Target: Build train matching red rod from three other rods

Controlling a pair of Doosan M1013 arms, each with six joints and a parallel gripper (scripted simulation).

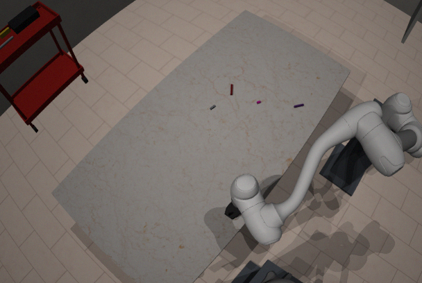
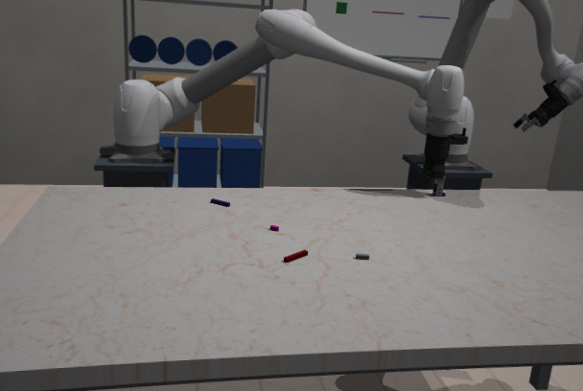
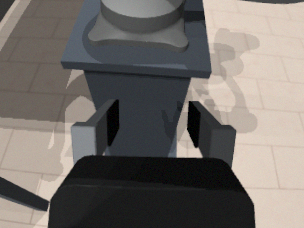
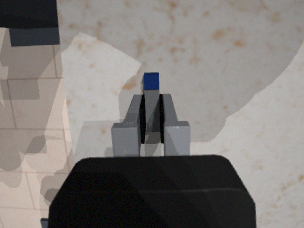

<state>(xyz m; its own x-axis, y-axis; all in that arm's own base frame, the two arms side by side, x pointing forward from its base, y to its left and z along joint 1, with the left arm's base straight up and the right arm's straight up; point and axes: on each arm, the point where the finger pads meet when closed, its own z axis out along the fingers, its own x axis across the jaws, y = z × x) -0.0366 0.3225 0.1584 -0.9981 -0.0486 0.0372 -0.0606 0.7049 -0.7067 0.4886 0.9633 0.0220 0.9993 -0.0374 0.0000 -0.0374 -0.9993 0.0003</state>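
Note:
My right gripper (image 2: 438,191) (image 4: 152,109) is low over the table near its robot-side edge, shut on a grey rod (image 4: 151,111). The blue rod (image 4: 151,81) (image 2: 443,195) is in line with this grey rod, at its far end in the right wrist view; they look touching. The fingers are hidden in the top view. Another grey rod (image 1: 212,107) (image 2: 362,256), the red rod (image 1: 232,89) (image 2: 295,256), the magenta rod (image 1: 259,102) (image 2: 274,228) and the purple rod (image 1: 298,105) (image 2: 221,202) lie apart. My left gripper (image 2: 522,125) (image 3: 153,114) is open and empty, raised.
The marble table (image 1: 139,161) (image 2: 192,309) carries the rods. The right arm reaches along the table's robot-side edge. The left arm's gripper hangs high beyond it, at the right of the exterior view. A red cart (image 1: 45,84) stands on the floor away from the table.

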